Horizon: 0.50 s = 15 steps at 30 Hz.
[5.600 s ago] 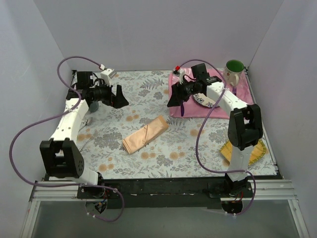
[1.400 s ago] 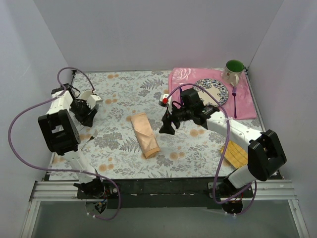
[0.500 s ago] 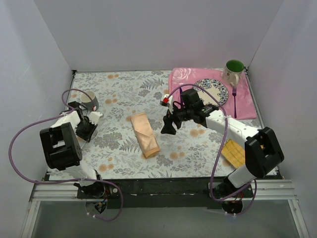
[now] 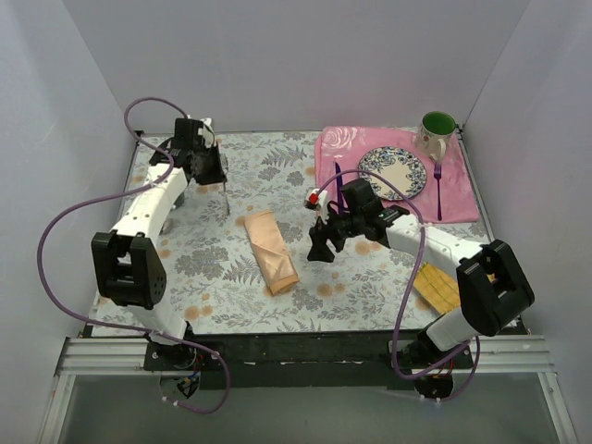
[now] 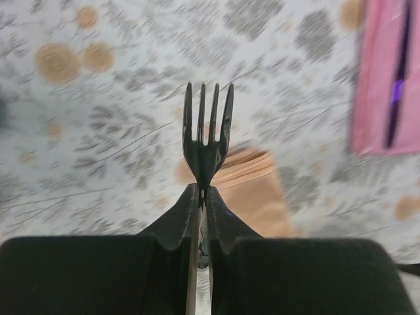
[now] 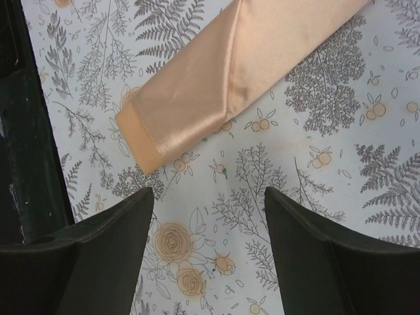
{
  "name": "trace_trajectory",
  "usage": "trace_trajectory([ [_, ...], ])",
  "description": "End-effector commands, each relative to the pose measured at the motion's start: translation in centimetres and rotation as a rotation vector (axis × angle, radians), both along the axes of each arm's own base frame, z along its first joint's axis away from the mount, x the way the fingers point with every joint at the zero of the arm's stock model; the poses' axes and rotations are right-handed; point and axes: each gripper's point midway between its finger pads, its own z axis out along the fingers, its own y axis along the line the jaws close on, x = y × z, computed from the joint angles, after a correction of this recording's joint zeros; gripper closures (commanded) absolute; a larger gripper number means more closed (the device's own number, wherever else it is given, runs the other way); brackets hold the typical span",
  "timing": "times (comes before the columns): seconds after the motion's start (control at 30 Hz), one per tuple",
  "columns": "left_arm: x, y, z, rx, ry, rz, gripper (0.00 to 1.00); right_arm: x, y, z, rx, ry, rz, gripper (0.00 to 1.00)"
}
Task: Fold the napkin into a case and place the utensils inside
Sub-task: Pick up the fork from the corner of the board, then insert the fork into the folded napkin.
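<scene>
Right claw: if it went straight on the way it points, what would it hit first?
Probably the flowered tablecloth, just short of the end of the case. The open right claw points down at it; depth is unclear, so it could clip the case.

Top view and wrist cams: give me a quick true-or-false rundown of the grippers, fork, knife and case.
1. The left gripper is shut on a fork. True.
2. The right gripper grips the case. False: it is open, above the tablecloth beside the case's end.
3. The knife is inside the case. False: it lies on the pink placemat.
4. The case lies flat on the tablecloth, in neither gripper. True.
</scene>
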Motion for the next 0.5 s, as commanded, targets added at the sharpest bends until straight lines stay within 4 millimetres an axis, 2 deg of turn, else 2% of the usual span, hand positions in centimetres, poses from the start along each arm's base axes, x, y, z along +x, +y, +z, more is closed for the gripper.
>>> trace_trajectory([
  [0.0,2.7,-6.2,0.7,-0.222,0.076,0.243,1.0,0.2,-0.6,0.7,0.011,-0.038,-0.035,0.23],
  [0.03,3.0,-7.0,0.4,-0.203,0.081,0.249,1.0,0.4,-0.7,0.7,0.011,-0.043,-0.047,0.23],
  [0.07,3.8,-7.9,1.2,-0.19,0.055,0.252,1.0,0.4,-0.7,1.1,0.019,-0.052,-0.058,0.23],
  [0.1,3.9,-9.3,1.1,-0.153,0.03,0.257,1.0,0.3,-1.0,0.7,0.012,-0.048,-0.068,0.23],
  [0.17,4.2,-10.1,0.6,-0.159,0.032,0.327,1.0,0.3,-1.1,0.7,0.008,-0.052,-0.075,0.23],
  [0.23,3.1,-11.6,-0.3,-0.207,0.104,0.34,1.0,0.2,-1.3,0.6,0.001,-0.046,-0.078,0.23],
  [0.33,1.5,-12.4,-1.3,-0.213,0.157,0.351,1.0,0.2,-1.4,0.6,-0.005,-0.051,-0.082,0.23],
  [0.47,-0.1,-12.5,-2.4,-0.21,0.193,0.359,1.0,0.0,-1.4,0.9,0.009,-0.045,-0.09,0.23],
])
